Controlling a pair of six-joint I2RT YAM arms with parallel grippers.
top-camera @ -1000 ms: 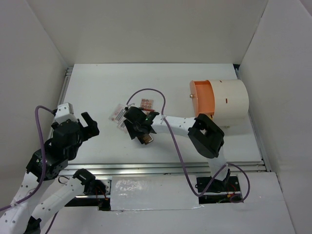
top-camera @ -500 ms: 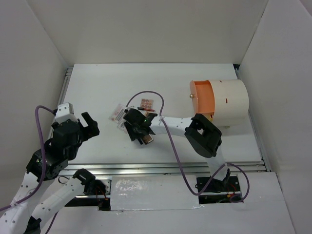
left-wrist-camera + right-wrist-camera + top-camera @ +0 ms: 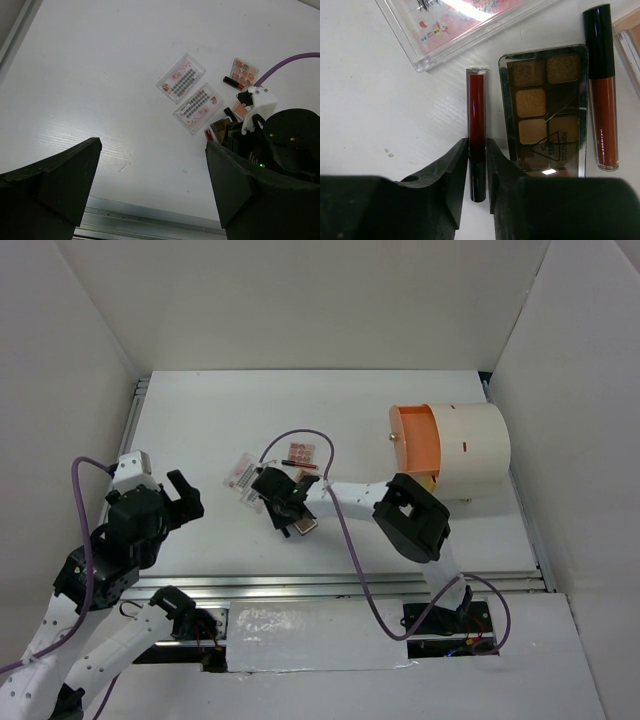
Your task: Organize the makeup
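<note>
My right gripper (image 3: 477,160) is shut on a dark red lip stick (image 3: 476,110) that lies on the table. Beside it lie a brown eyeshadow palette (image 3: 545,105) and a second red-brown stick (image 3: 602,100). A white pink-printed packet (image 3: 465,25) lies just beyond. In the top view the right gripper (image 3: 283,508) sits over this cluster. The left wrist view shows two packets (image 3: 181,78) (image 3: 198,108), a peach palette (image 3: 244,72) and a stick (image 3: 233,83). My left gripper (image 3: 185,495) is open and empty, apart at the left.
A large white cylinder (image 3: 465,450) with an orange drawer front (image 3: 414,438) stands at the right. White walls enclose the table. A metal rail (image 3: 330,587) runs along the near edge. The right arm's purple cable (image 3: 300,440) loops over the makeup.
My right gripper has shifted slightly left and down onto the makeup cluster and closed on the dark red stick. The left arm has not moved.
</note>
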